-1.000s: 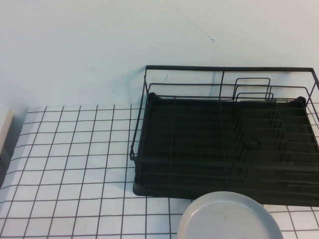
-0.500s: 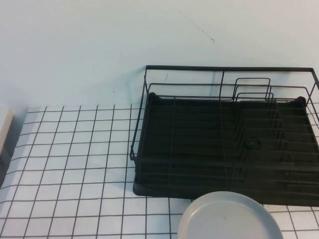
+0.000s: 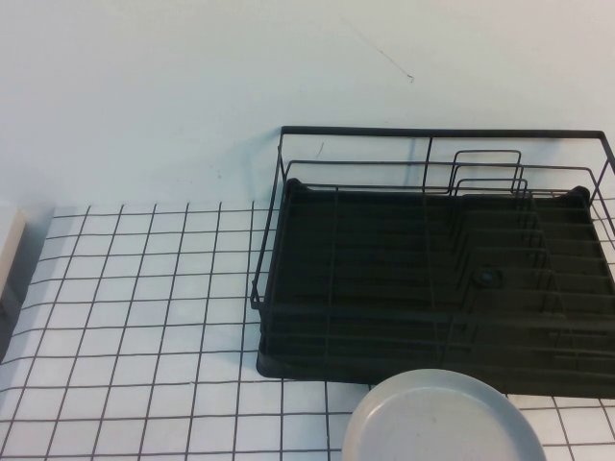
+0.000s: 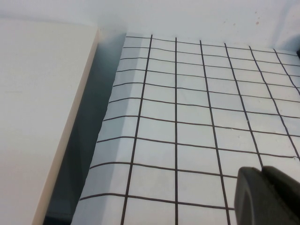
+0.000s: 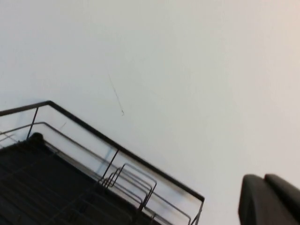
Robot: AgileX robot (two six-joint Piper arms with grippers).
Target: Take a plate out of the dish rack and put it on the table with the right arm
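The plate (image 3: pixel 440 418) lies flat on the table (image 3: pixel 144 327) just in front of the rack (image 3: pixel 432 279), apart from both grippers, left (image 4: pixel 267 196) and right (image 5: pixel 269 199), whose fingers' state I cannot tell.

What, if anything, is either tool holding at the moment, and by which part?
Nothing is visibly held. The left tool is over the table, the right tool near the dish rack; the plate lies free.
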